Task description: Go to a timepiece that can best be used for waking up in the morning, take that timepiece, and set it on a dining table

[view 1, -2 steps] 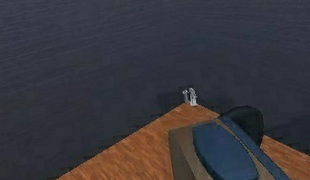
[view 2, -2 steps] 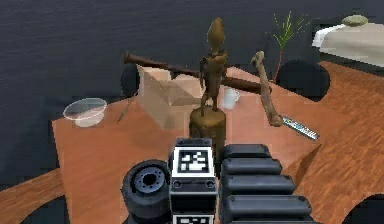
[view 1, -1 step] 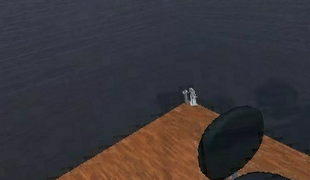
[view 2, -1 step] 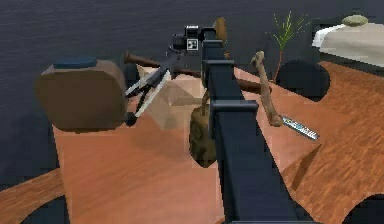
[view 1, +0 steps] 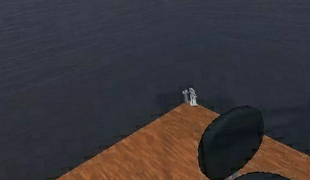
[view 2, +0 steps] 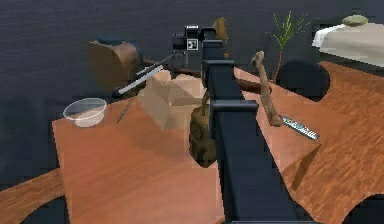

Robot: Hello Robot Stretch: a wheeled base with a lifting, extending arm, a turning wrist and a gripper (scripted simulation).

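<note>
1. The timepiece: I cannot tell which of the small shapes on the wooden table [view 2: 110, 165] it is.
2. The gripper [view 2: 140, 82] is out over the table's far side by a cardboard box [view 2: 165, 100]; I cannot tell whether it holds anything.
3. A clear bowl [view 2: 85, 112] sits to the left, and a brown lump [view 2: 203, 140] lies nearer, beside the arm [view 2: 240, 150].
4. A dark chair [view 2: 303, 78] and a plant [view 2: 286, 32] stand far right.

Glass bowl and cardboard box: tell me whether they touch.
Apart. The arm side view shows bare tabletop between the glass bowl and the cardboard box.
</note>
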